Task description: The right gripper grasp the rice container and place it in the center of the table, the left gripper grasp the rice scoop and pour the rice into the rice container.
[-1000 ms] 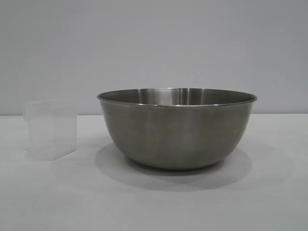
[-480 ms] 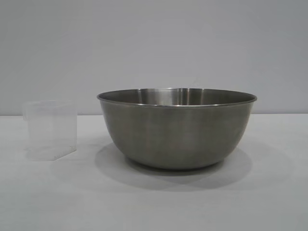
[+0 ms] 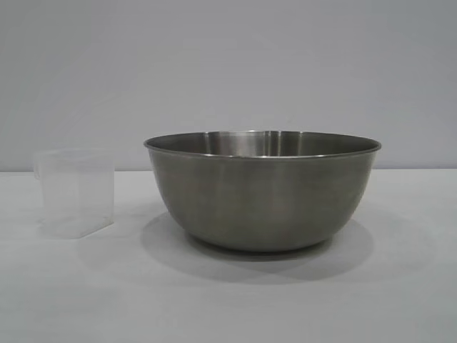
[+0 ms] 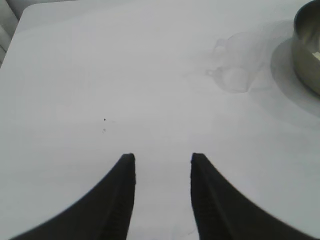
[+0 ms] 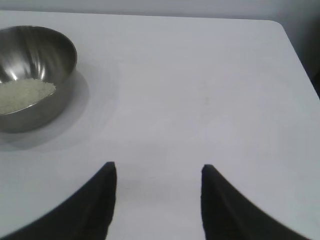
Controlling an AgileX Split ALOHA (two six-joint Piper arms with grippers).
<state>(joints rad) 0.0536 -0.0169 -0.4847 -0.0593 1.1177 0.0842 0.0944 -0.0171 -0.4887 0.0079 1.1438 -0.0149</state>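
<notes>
Both tools are hovering above the desk (image 3: 400, 300) holding nothing: left tool (image 4: 162, 159) narrowly parted, right tool (image 5: 158, 167) parted wider. Rice container (image 3: 263, 190) is sitting centre frame in the exterior view, rice (image 5: 22, 94) lying inside. Rice scoop (image 3: 73, 192) is standing upright at left, apart from the container.

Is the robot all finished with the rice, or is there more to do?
It looks finished. The rice already lies inside the rice container, which stands about mid-table. The rice scoop stands upright beside it on the table and looks empty. Nothing is in hand: the left claw and the right claw are both open over bare table, away from both things. I see nothing left to do.
</notes>
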